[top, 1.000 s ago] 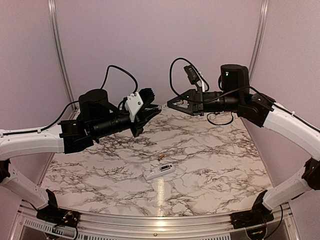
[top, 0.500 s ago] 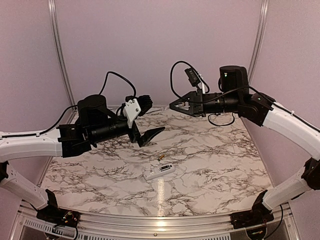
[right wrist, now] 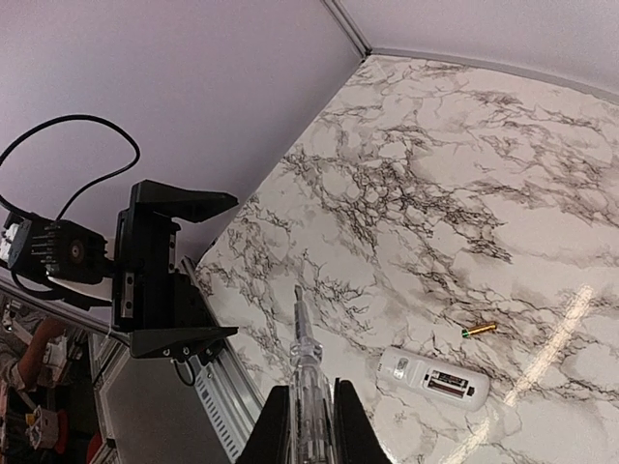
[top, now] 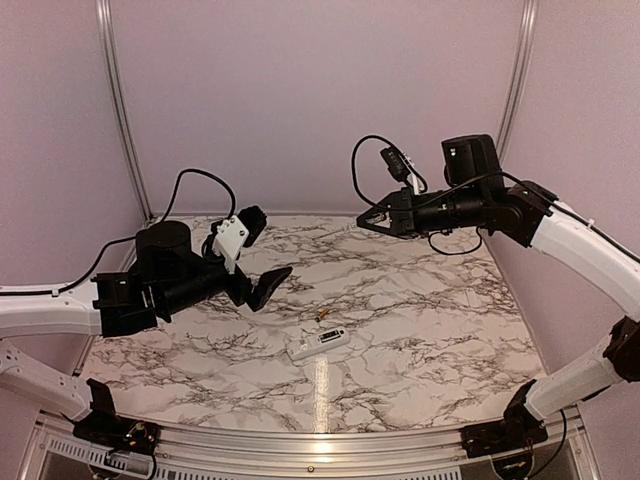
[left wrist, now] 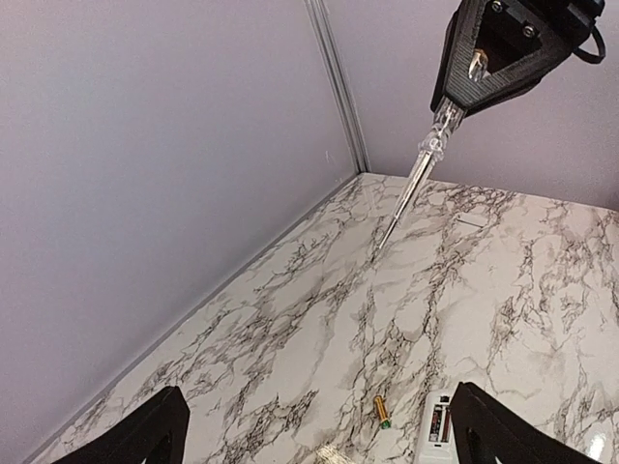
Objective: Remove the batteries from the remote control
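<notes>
The remote control (top: 318, 343) is a slim white bar lying flat near the table's middle, its battery bay open and facing up (right wrist: 432, 379). A dark battery (right wrist: 447, 382) still sits in that bay. One gold battery (top: 323, 316) lies loose on the marble just behind the remote (left wrist: 382, 411). My left gripper (top: 261, 254) hovers open and empty, above and left of the remote (left wrist: 440, 425). My right gripper (top: 366, 220) is high at the back, shut on a clear pen-like tool (right wrist: 306, 372) whose tip points toward the left arm.
The marble tabletop (top: 420, 300) is bounded by pale walls with aluminium corner posts (top: 118, 110). A metal rail (top: 300, 440) runs along the near edge between the arm bases. Cables loop above both wrists.
My left gripper has opened, let go of the tool's tip and dropped back to the lower left. My right gripper has kept the tool and drawn slightly to the right.
</notes>
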{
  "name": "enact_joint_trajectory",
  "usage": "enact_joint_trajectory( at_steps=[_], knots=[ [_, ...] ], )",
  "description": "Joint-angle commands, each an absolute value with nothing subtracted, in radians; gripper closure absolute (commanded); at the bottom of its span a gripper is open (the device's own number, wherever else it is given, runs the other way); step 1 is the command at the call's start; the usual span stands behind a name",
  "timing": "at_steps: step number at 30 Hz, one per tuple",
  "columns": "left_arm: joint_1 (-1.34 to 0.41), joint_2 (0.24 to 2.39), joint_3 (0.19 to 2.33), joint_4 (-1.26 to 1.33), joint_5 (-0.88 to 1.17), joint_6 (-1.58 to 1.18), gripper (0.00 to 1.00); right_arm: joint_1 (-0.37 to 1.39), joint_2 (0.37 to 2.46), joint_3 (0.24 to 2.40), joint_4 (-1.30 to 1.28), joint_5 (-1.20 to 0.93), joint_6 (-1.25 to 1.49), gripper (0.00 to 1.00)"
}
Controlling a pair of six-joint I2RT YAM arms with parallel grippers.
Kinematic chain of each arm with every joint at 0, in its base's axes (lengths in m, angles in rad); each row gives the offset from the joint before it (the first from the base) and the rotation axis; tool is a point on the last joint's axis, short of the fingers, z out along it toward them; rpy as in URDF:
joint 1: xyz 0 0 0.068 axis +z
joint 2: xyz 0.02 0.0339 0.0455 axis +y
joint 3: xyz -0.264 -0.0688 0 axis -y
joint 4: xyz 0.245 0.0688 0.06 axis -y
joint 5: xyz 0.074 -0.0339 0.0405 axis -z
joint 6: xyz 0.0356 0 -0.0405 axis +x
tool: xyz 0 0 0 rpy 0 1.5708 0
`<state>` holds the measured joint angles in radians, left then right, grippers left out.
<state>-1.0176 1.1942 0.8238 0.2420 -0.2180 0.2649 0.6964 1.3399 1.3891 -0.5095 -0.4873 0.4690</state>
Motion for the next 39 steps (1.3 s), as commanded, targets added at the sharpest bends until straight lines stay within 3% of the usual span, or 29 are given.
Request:
enact_joint_trajectory(
  at_steps=[1, 19, 39],
  knots=[
    [-1.019, 1.165, 0.747, 0.137, -0.157, 0.226, 0.01, 0.690, 1.316, 1.409, -0.557, -0.457, 0.436, 1.00],
    [-0.995, 1.462, 0.679, 0.132, 0.161, 0.173, 0.01, 0.850, 1.239, 1.240, -0.588, -0.147, 0.177, 1.00],
    [-0.932, 1.769, 0.793, 0.274, 0.159, 0.169, 0.11, 0.851, 1.227, 1.169, -0.596, -0.123, 0.180, 1.00]
  ],
)
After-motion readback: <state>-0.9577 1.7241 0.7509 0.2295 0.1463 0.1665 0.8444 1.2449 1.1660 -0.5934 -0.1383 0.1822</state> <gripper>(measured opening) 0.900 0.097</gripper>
